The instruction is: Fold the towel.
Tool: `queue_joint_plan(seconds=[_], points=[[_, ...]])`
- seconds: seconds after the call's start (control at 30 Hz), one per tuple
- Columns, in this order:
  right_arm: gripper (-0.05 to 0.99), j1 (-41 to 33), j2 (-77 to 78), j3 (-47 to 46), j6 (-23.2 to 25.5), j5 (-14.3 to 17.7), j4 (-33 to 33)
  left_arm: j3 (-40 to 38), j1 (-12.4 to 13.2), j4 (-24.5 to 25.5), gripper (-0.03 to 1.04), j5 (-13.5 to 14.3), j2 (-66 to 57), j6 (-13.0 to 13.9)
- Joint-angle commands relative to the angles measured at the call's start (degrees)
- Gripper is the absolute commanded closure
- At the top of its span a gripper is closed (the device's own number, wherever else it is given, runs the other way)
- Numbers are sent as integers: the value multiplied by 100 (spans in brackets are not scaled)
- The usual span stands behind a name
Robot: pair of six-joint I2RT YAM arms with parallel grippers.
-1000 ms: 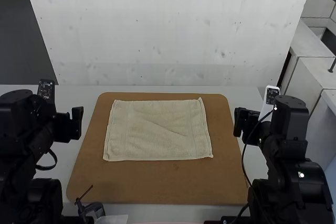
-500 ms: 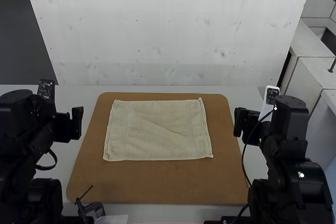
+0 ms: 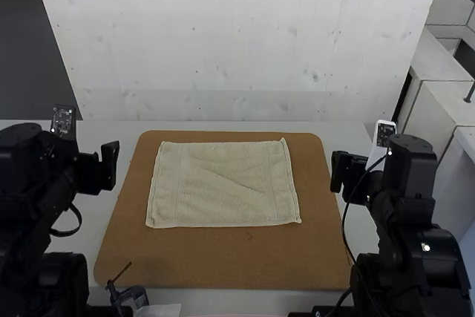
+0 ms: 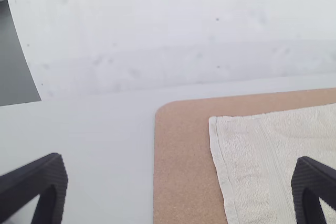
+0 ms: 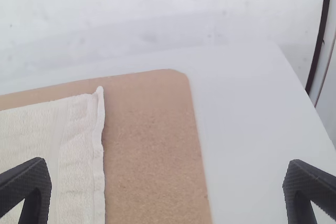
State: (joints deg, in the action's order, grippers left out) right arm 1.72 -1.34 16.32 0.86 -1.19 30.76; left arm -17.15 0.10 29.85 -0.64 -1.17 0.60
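Observation:
A cream towel (image 3: 223,183) lies spread flat on the brown board in the high view, with a faint diagonal crease and its far right corner slightly raised. The left gripper (image 3: 110,166) is off the board's left side, apart from the towel; in its wrist view the left gripper (image 4: 179,187) is open with nothing between its fingers, and part of the towel (image 4: 257,166) shows. Off the board's right side stands the right gripper (image 3: 338,174). The right wrist view has the right gripper (image 5: 167,187) wide open and empty, along with the towel's edge (image 5: 79,156).
The brown board (image 3: 223,265) lies on a pale table (image 3: 245,299), with a white wall (image 3: 237,50) behind it. At the near edge, a small dark clamp-like object (image 3: 130,296) is by the left arm's base. A black cable (image 3: 344,231) hangs along the right arm.
The left arm has shifted slightly, its gripper moving a little forward, away from the near edge. The right arm and the towel have stayed where they were.

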Motion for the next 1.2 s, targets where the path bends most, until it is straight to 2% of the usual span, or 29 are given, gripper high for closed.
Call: queue_joint_plan(seconds=[0.0, 0.17, 0.3, 0.47, 0.53, 0.63, 0.8, 1.07, 1.17], points=[[-3, -13, -709, 530, 54, 5, -62, -535, -27, 127, 5, -103, -639, -25], [-3, -49, -2397, 1058, 63, -127, -264, -975, -36, 267, 3, -164, -1975, -78], [-3, -154, -4251, 1699, 379, -610, -422, -1432, -115, 267, 3, -199, -3311, -227], [-2, -514, -6352, 2526, 388, -610, -844, -2003, -142, 179, 3, -190, -5060, -271], [-2, -690, -7187, 2965, 406, -505, -888, -2267, -124, 179, 3, -199, -5666, -306], [-2, -971, -8382, 3721, 397, -118, -914, -2530, -107, -58, 2, -182, -6282, -350], [-2, -1174, -10087, 4934, 371, -22, -862, -2873, -10, -207, 3, -190, -6809, -385], [-3, -1402, -12091, 6656, 336, 31, -545, -2970, -45, -190, 4, -234, -6756, -385], [-2, -1455, -12487, 7017, 353, 260, -440, -2952, -45, -172, 4, -243, -6747, -385]])
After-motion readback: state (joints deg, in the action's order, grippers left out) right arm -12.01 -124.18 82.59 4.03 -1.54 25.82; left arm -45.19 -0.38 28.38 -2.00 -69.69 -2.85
